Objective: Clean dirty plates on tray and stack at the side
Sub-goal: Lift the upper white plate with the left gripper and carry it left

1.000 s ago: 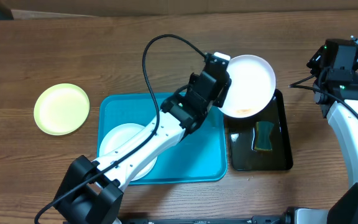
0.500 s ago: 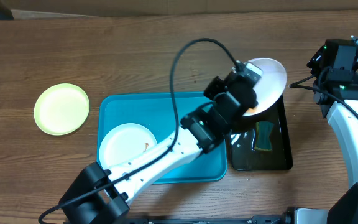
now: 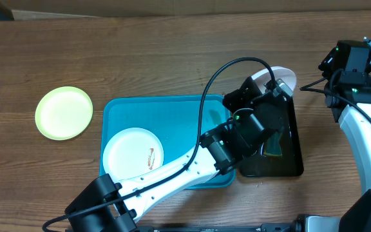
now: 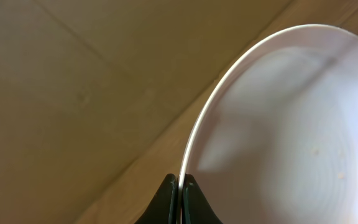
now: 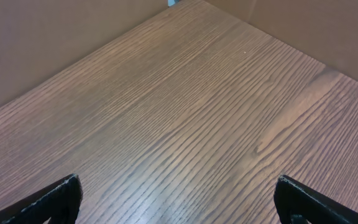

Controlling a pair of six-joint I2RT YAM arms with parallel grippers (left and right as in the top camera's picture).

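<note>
My left gripper (image 3: 274, 88) is shut on the rim of a white plate (image 3: 283, 78) and holds it tilted on edge above the far end of the black tray (image 3: 293, 148). In the left wrist view the plate (image 4: 291, 124) fills the right side, its rim pinched between my fingers (image 4: 180, 183). A second white plate (image 3: 132, 154) with a reddish-brown smear lies in the turquoise tray (image 3: 192, 129). A pale yellow-green plate (image 3: 64, 113) lies on the bare wood at the left. My right gripper (image 5: 179, 193) is open and empty over bare wood at the far right.
A green-and-yellow sponge (image 3: 275, 143) lies in the black tray, partly hidden by my left arm. A cable loops over the left arm. The right arm (image 3: 359, 84) stands at the table's right edge.
My left gripper has swung right with the white plate, from over the turquoise tray's corner to over the black tray, tipping the plate from flat onto its edge. The right arm has not moved.
</note>
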